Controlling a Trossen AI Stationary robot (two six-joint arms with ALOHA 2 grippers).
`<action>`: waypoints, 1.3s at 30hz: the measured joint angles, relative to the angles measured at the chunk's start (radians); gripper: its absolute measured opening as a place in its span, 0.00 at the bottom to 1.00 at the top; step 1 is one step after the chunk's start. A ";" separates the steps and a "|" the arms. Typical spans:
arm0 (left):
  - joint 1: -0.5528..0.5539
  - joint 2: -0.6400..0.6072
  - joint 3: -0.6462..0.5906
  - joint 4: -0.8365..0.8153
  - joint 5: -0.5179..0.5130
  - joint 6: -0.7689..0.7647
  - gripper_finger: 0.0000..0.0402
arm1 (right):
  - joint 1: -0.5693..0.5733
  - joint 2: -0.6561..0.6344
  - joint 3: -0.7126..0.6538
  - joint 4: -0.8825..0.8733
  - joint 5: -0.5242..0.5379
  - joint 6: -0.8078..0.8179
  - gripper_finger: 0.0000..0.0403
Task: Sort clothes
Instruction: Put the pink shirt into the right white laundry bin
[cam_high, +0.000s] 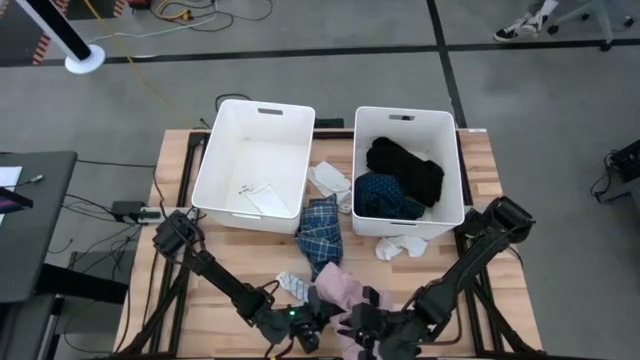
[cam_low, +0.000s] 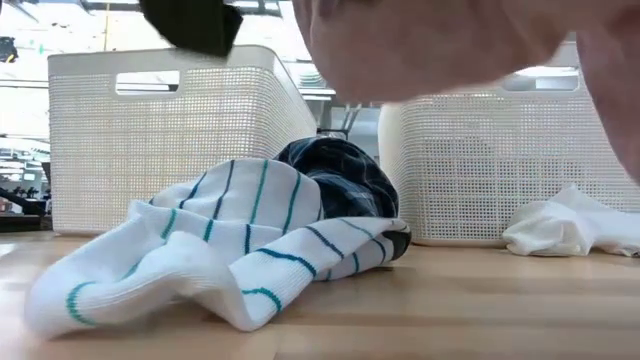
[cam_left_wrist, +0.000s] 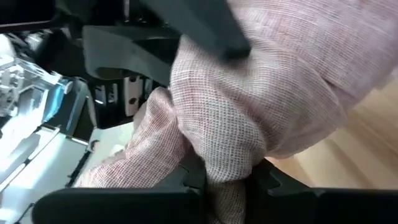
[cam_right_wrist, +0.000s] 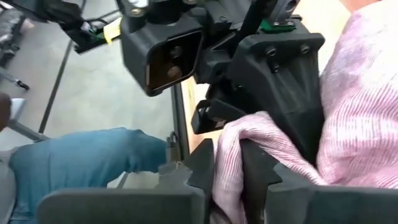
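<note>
A pink garment is bunched near the table's near edge, with both grippers on it; in the low view it hangs above the table top. My left gripper and my right gripper face each other there, each shut on the pink cloth. A blue-white striped sock lies rumpled in front of the blue plaid garment. White socks lie by the tubs. The right tub holds the black and navy dotted garments. My left gripper pinches a gathered fold of the pink garment between its two fingers, coming in about level. The cloth bulges out past the fingers in several layers. My right gripper pinches another bunched fold of the pink cloth between its fingers, slanting downward, close against the left gripper.
The left white tub stands at the back left with small white pieces on its floor. The two tubs stand side by side across the far half; bare wood shows at the near left and near right. A person's blue-clad leg shows beyond the table edge.
</note>
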 joint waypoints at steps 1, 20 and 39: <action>0.000 -0.011 0.000 -0.007 -0.001 0.004 0.09 | 0.005 -0.011 0.000 -0.001 0.000 -0.013 0.21; 0.047 -0.327 0.000 -0.316 -0.008 -0.091 0.09 | 0.120 -0.307 -0.001 -0.077 0.014 -0.357 0.58; 0.256 -0.560 0.000 -0.370 0.074 -0.075 0.09 | 0.205 -0.265 -0.003 -0.149 0.063 -0.385 0.58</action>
